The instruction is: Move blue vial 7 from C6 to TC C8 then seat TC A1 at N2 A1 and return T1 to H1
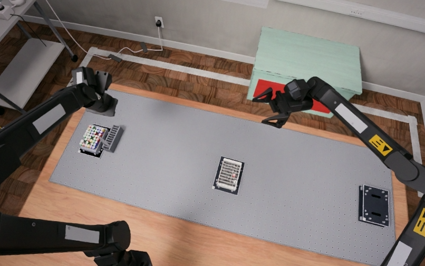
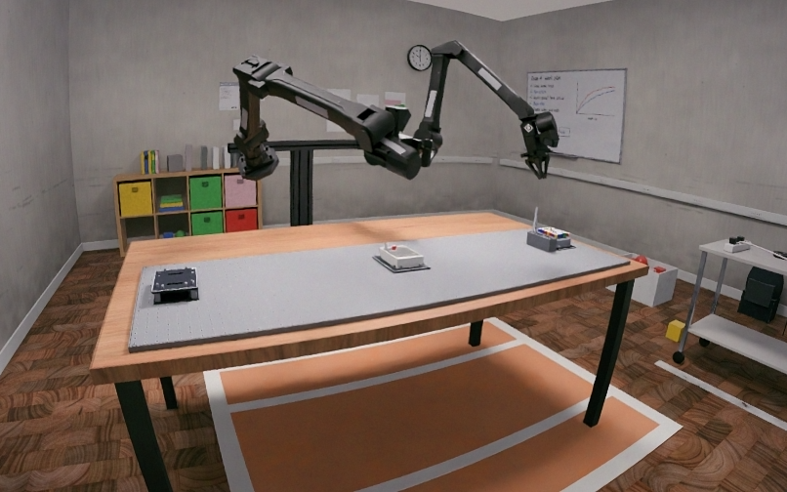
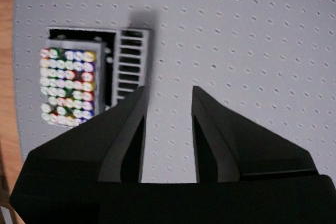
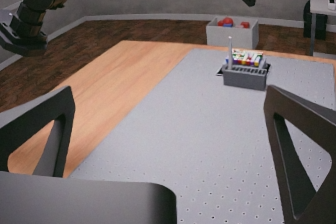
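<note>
The vial rack R1 [image 1: 92, 137] holds several coloured vials at the table's left-arm end; I cannot single out blue 7. The grey slotted holder H1 [image 1: 112, 138] stands beside it, with the forceps T1 [image 2: 534, 217] upright in it. The white tube carrier TC [image 1: 229, 172] sits on a dark plate mid-table with one red-capped vial [image 1: 233, 174] in it. The dark nest N2 [image 1: 374, 205] is empty at the right-arm end. My left gripper [image 3: 169, 97] hangs high above R1 [image 3: 68, 86] and H1 [image 3: 131, 65], fingers narrowed with a gap, empty. My right gripper [image 1: 268, 108] is wide open and empty, high over the table's far edge.
A mint-green box with a red panel [image 1: 303, 66] stands on the floor behind the table. A cart [image 2: 764, 306] stands off the left-arm end. The arms are far apart and well above the tabletop.
</note>
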`<control>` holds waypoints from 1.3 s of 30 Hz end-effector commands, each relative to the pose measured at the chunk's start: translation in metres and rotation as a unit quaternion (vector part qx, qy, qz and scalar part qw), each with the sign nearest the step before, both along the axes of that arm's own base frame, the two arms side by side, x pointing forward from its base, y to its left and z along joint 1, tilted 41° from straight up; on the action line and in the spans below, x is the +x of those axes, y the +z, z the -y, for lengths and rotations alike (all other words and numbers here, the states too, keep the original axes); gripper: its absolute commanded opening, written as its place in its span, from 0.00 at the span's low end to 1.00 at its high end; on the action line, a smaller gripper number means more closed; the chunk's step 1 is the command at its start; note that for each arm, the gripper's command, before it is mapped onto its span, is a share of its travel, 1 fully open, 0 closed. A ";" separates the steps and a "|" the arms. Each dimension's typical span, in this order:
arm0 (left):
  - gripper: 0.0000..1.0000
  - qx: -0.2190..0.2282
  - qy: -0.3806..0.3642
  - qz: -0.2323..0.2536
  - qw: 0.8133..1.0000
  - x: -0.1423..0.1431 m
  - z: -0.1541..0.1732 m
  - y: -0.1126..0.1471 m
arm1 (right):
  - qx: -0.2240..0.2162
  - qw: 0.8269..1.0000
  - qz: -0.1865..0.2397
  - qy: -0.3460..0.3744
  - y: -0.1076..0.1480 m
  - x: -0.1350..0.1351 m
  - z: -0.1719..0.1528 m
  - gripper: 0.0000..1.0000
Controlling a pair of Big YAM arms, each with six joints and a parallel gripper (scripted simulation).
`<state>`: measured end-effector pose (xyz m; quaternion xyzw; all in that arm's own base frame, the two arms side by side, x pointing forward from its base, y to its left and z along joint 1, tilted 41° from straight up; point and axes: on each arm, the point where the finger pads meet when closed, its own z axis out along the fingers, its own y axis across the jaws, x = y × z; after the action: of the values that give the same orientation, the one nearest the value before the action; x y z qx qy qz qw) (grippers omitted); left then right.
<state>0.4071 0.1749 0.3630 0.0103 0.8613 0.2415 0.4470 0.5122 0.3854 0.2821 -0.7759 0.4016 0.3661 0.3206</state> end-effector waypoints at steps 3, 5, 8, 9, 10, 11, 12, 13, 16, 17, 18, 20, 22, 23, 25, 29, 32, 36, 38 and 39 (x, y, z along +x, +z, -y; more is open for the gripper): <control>0.24 -0.019 -0.001 -0.002 1.000 0.008 0.011 0.014 | 0.006 1.000 0.013 0.003 0.013 0.000 -0.004 1.00; 0.24 -0.023 0.000 -0.016 1.000 -0.003 0.019 -0.014 | 0.006 1.000 0.013 0.003 0.013 0.000 -0.004 1.00; 0.24 -0.017 -0.001 0.003 1.000 -0.005 0.027 -0.012 | 0.006 1.000 0.013 0.003 0.013 0.000 -0.004 1.00; 0.24 -0.018 -0.001 0.003 1.000 -0.005 0.029 -0.015 | 0.006 1.000 0.013 0.003 0.013 0.000 -0.004 1.00; 0.24 -0.018 -0.001 0.003 1.000 -0.006 0.032 -0.018 | 0.006 1.000 0.013 0.003 0.013 0.000 -0.004 1.00; 0.24 -0.018 -0.001 0.003 1.000 -0.006 0.034 -0.021 | 0.006 1.000 0.013 0.003 0.013 0.000 -0.004 1.00; 0.24 -0.031 0.000 -0.032 0.999 -0.007 0.036 -0.038 | 0.006 1.000 0.013 0.003 0.013 0.000 -0.004 1.00; 0.24 -0.032 0.000 -0.026 0.999 0.002 0.036 -0.018 | 0.006 1.000 0.013 0.003 0.013 0.000 -0.004 1.00; 0.24 -0.044 0.002 -0.058 0.997 -0.009 0.046 -0.054 | 0.006 1.000 0.013 0.003 0.013 0.000 -0.004 1.00; 0.24 -0.044 0.002 -0.058 0.997 -0.009 0.046 -0.054 | 0.006 1.000 0.013 0.003 0.013 0.000 -0.004 1.00; 0.24 -0.044 0.002 -0.058 0.997 -0.009 0.046 -0.054 | 0.006 1.000 0.013 0.003 0.013 0.000 -0.004 1.00; 0.24 -0.037 0.001 -0.031 0.999 -0.013 0.051 -0.043 | 0.006 1.000 0.013 0.003 0.013 0.000 -0.004 1.00; 0.24 -0.037 0.001 -0.031 0.999 -0.015 0.055 -0.050 | 0.006 1.000 0.013 0.003 0.013 0.000 -0.004 1.00; 0.24 -0.038 0.001 -0.031 0.999 -0.016 0.058 -0.053 | 0.006 1.000 0.013 0.003 0.013 0.000 -0.004 1.00; 0.24 -0.046 0.002 -0.064 0.997 -0.019 0.063 -0.070 | 0.006 1.000 0.013 0.003 0.013 0.000 -0.004 1.00; 0.24 -0.054 0.004 -0.093 0.994 -0.023 0.072 -0.088 | 0.006 1.000 0.013 0.003 0.013 0.000 -0.004 1.00; 0.24 -0.050 0.003 -0.065 0.997 -0.027 0.078 -0.081 | 0.006 1.000 0.013 0.003 0.013 0.000 -0.004 1.00; 0.24 -0.054 0.005 -0.089 0.995 -0.023 0.082 -0.083 | 0.006 1.000 0.013 0.003 0.013 0.000 -0.004 1.00; 0.24 -0.056 0.006 -0.104 0.993 -0.024 0.086 -0.083 | 0.006 1.000 0.013 0.003 0.013 0.000 -0.004 1.00; 0.24 -0.058 0.008 -0.127 0.990 -0.035 0.089 -0.112 | 0.006 1.000 0.013 0.003 0.013 0.000 -0.004 1.00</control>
<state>0.3737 0.0971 0.2677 0.0060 0.9131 0.2023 0.3539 0.5122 0.3854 0.2821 -0.7759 0.4016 0.3661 0.3206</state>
